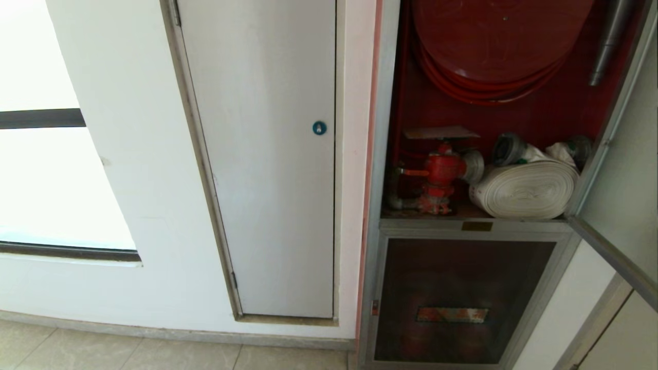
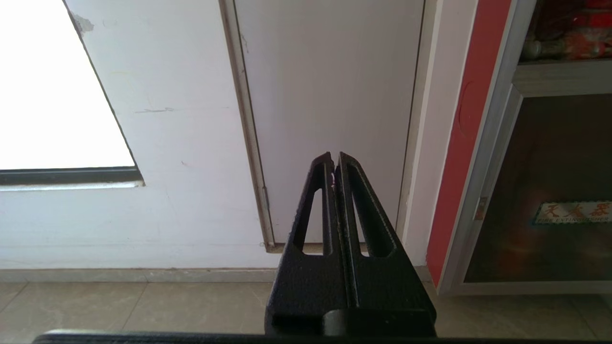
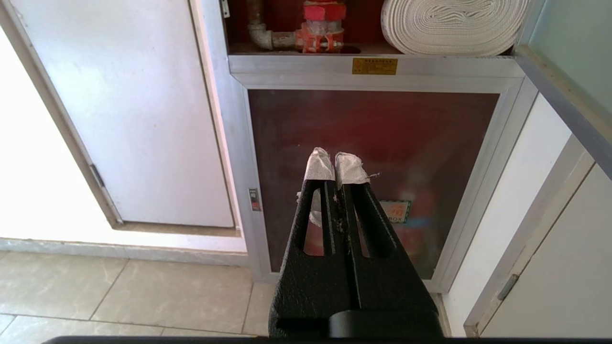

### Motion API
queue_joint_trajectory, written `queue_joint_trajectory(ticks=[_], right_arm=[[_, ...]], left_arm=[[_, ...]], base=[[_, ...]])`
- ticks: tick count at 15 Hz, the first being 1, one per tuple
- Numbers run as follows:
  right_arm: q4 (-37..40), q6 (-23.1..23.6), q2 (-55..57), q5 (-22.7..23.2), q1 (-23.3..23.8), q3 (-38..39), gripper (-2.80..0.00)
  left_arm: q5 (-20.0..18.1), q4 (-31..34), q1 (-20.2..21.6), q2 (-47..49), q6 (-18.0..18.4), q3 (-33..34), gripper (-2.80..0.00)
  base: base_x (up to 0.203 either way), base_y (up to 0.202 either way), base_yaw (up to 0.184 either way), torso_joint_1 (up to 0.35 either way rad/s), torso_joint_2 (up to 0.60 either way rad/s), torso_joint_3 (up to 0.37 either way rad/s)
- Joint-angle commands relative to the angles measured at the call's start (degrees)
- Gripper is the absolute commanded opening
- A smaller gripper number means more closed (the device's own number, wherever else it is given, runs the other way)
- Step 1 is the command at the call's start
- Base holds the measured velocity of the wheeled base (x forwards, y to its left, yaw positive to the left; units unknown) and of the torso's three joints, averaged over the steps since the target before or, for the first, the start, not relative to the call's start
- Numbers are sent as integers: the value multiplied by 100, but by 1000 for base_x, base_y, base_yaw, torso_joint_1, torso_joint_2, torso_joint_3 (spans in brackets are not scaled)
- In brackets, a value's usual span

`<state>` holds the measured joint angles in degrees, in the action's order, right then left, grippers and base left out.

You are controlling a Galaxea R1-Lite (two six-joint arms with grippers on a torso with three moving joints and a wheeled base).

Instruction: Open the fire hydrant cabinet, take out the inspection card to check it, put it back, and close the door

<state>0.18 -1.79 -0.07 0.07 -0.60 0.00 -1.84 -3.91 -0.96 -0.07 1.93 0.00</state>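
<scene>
The fire hydrant cabinet (image 1: pixel 384 154) stands open, showing its red interior, the red hose reel (image 1: pixel 493 46), the red valve (image 1: pixel 441 172) and the white rolled hose (image 1: pixel 527 187). Its door (image 1: pixel 624 205) is swung out to the right; its frame edge also shows in the right wrist view (image 3: pixel 559 91). A pale flat sheet (image 1: pixel 441 133) lies on top of the valve; I cannot tell whether it is the inspection card. My left gripper (image 2: pixel 333 157) is shut and empty, facing the grey-white panel. My right gripper (image 3: pixel 334 160), with white-taped fingertips, is shut and empty before the lower glass door. Neither arm shows in the head view.
A grey-white panel door (image 1: pixel 267 154) with a blue round lock (image 1: pixel 319 128) is left of the cabinet. Below the open compartment is a smaller glass door (image 1: pixel 462 288) with a red label (image 1: pixel 452 314). A bright window (image 1: pixel 41 180) is far left. Beige floor tiles (image 1: pixel 128 352) run along the wall.
</scene>
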Motion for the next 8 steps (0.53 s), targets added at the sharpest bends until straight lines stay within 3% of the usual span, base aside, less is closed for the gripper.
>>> queue_joint_trajectory(ticks=[1, 8], right_arm=[[-1, 0, 7, 1, -2, 0, -280], [8, 21, 7, 1, -2, 0, -280]], left_arm=[[0, -5, 0, 7, 1, 158, -280], [0, -5, 0, 7, 1, 158, -280]], base=[[0, 0, 0, 0, 0, 0], [0, 0, 0, 0, 0, 0]])
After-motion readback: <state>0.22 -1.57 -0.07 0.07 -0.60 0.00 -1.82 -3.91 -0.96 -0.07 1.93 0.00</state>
